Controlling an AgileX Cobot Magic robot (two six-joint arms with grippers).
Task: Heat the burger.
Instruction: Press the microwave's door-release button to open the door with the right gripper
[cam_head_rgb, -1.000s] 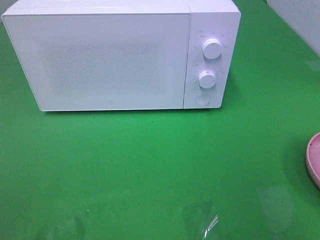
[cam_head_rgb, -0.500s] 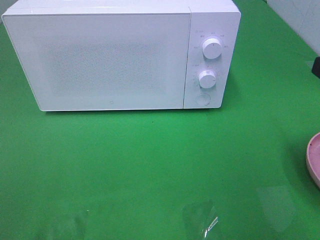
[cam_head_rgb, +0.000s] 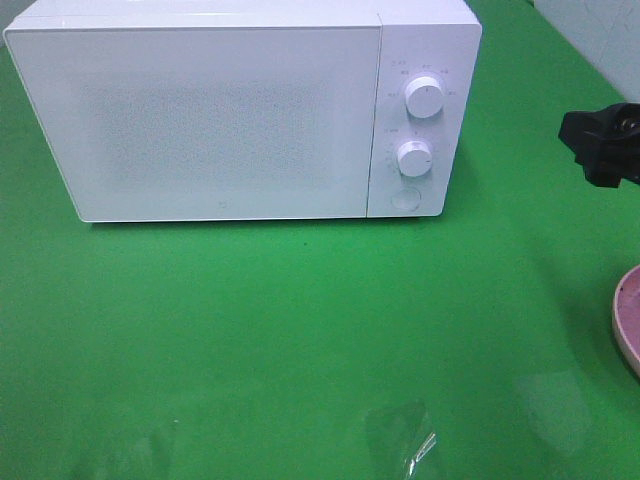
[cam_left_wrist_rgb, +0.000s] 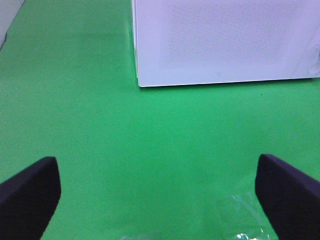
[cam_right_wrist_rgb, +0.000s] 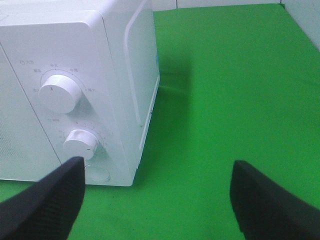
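Zero burger in any view, so I can't place it. Only a sliver of pink plate (cam_head_rgb: 630, 318) shows on the tabletop (cam_head_rgb: 300, 330) at the high view's right edge, nearest the right arm (cam_head_rgb: 598, 145). Right pincer (cam_right_wrist_rgb: 157, 170) and left pincer (cam_left_wrist_rgb: 156, 162) are both spread and empty; the right one faces the shut microwave's (cam_head_rgb: 220, 120) knobs (cam_right_wrist_rgb: 60, 94).

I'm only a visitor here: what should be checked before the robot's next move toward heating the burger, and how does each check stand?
1. Microwave door open for loading: not ok, it is shut.
2. Burger located: cannot tell, no view shows it; only the pink plate edge shows.
3. Right gripper free to grasp: ok, open and empty.
4. Left gripper free: ok, open and empty.
5. Clear plastic scrap away from the door: ok, it lies well in front of it.
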